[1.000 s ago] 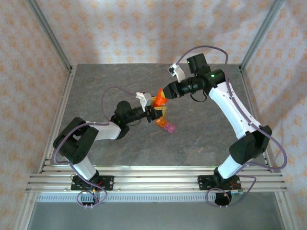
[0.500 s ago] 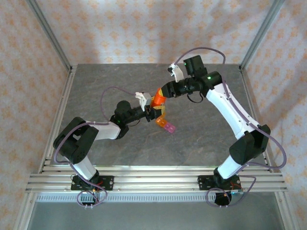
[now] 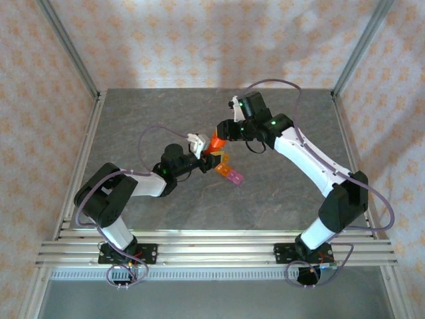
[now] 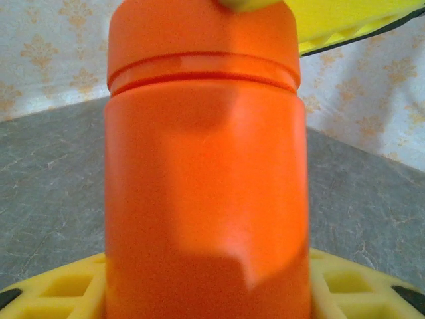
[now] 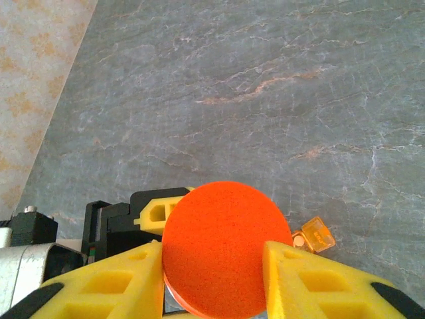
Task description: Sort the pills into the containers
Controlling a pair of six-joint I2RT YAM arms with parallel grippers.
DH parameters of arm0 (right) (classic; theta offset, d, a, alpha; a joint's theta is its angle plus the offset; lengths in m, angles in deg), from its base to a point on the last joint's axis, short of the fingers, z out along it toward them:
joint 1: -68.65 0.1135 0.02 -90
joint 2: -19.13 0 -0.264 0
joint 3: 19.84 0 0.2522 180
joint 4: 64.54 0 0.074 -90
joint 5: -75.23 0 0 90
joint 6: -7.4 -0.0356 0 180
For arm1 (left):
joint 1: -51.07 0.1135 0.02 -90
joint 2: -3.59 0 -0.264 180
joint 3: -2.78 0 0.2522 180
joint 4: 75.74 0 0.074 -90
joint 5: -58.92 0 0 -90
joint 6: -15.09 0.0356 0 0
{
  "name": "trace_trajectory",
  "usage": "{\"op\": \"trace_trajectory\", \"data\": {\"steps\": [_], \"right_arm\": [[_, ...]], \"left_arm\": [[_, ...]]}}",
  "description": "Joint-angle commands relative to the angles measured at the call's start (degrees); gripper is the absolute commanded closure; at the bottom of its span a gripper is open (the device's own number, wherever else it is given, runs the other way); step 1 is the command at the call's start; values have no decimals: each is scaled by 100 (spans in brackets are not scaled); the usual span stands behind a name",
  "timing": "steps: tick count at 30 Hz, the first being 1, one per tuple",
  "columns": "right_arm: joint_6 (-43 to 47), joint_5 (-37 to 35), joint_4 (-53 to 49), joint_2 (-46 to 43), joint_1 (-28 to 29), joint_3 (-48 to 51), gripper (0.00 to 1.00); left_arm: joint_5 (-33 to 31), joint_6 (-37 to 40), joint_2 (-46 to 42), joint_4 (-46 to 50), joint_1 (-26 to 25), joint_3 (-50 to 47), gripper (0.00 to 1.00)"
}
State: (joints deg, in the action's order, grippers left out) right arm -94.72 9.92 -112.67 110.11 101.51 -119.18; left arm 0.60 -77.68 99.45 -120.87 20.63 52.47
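Grey, stone-veined table [image 3: 279, 199] stands under patterned wallpaper [image 3: 199, 40]. Nearest, at 5 o'clock from the bottle, the two containers lie side by side on the surface around the table's middle, with the pink container [image 3: 234, 177] in front and the orange container [image 3: 222, 166] just beyond it. The left gripper [image 3: 207, 153] comes in from 8 o'clock and is closed about the body of the orange bottle [image 3: 214, 143], its yellow fingers [image 4: 66, 292] on either side. From 2 o'clock, the right gripper [image 3: 220, 131] is clamped tight on the bottle's cap [image 5: 222, 256], with a finger pressed to each side of its rim.
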Motion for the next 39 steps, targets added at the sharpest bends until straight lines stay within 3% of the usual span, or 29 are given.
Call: {"op": "trace_trajectory", "data": {"steps": [1,14,22,26,31,39], "right_arm": [[-288,-194,-306,50,97,159,60],[-14,-288,-891,51,47,-815,52],[210,-147,-1140,-97,-260,-1228,29],[746,495,-1177,-168,-563,-1203,20],[2059,1670,-1648,-164,-753,-1352,18],[2825,2202,-2532,314,-751,-2009,17]], "left_arm": [[-45,265,-194,-1150,-112,206,100],[-142,350,-167,-1149,-95,95,100],[-77,345,-194,-1159,-71,54,100],[128,270,-196,-1154,-29,73,100],[536,86,-181,-1151,26,148,100],[1067,-283,-88,-1124,55,369,100]]}}
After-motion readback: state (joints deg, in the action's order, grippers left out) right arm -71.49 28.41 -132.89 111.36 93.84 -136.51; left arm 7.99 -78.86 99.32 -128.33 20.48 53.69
